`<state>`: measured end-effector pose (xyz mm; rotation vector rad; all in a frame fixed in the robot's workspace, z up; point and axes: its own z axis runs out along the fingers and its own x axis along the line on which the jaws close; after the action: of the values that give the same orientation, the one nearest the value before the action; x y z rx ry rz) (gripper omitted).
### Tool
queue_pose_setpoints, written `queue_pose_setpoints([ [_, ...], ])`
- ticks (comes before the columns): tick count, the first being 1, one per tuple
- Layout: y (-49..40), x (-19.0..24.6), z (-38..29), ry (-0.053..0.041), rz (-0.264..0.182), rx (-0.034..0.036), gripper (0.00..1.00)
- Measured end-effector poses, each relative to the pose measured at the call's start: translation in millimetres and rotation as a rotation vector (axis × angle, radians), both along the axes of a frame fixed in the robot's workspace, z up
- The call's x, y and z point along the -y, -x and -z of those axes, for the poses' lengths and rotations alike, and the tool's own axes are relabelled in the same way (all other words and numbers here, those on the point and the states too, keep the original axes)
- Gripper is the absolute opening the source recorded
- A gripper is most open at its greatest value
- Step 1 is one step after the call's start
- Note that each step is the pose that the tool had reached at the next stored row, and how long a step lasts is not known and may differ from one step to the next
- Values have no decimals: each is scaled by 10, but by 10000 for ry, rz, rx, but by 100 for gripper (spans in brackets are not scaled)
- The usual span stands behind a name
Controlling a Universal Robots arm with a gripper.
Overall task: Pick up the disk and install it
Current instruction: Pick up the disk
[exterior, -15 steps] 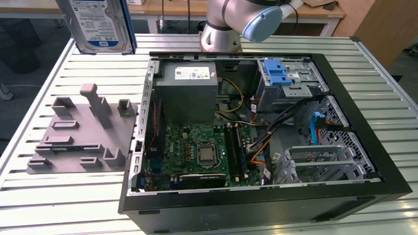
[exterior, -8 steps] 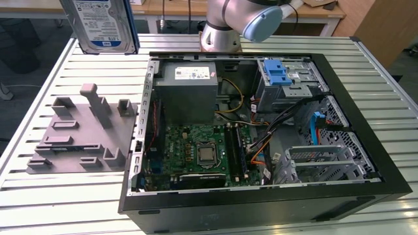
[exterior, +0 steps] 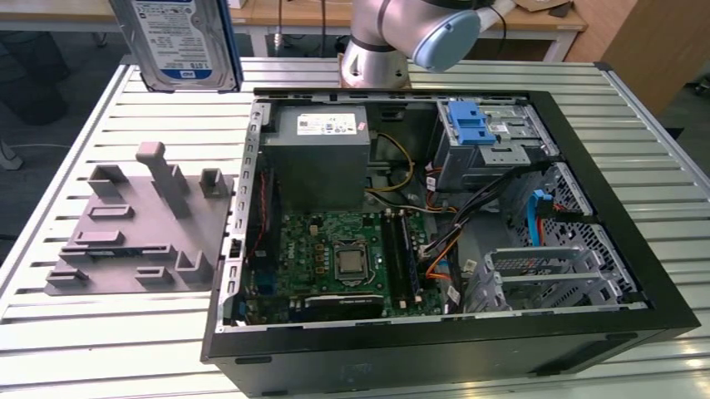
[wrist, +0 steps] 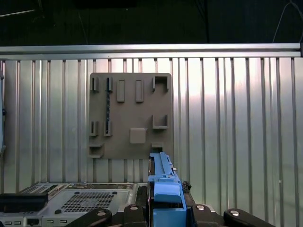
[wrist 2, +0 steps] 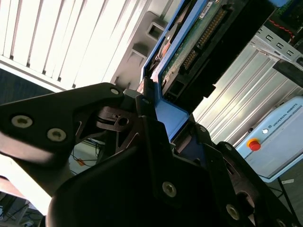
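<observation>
At the exterior view's left, the disk (exterior: 178, 41) hangs upright in the air over the bench (exterior: 56, 141), label toward the camera and well apart from anything below. In the second wrist view the tool (wrist 2: 163, 106) is closed on the disk, its black fingers clamped against the blue rail (wrist 2: 177, 120) at one end, so we judge the grip firm but narrow.

Beneath the disk, a grey board (exterior: 139, 224) of holders lies flat on the bench. Right of it stands the open case (exterior: 621, 208), with the power supply (exterior: 322, 158) near its back wall. Further right is the bay (exterior: 488, 133) with its blue latch, and loose cables (exterior: 444, 208) run just beside and below it.

We see three risks. Held by one end, the disk could swing or slip if the arm moves sharply. A low path could knock it on the case wall or the power supply. At the bay, a slight tilt would jam the rails in the guides, and the cables could snag a corner or be pinched behind it.
</observation>
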<state>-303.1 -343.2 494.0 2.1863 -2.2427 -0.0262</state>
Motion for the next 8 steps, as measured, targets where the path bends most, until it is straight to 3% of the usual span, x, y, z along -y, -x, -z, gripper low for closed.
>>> queue_pose_setpoints([
  [8,-85,0,0,0,0,1,36],
])
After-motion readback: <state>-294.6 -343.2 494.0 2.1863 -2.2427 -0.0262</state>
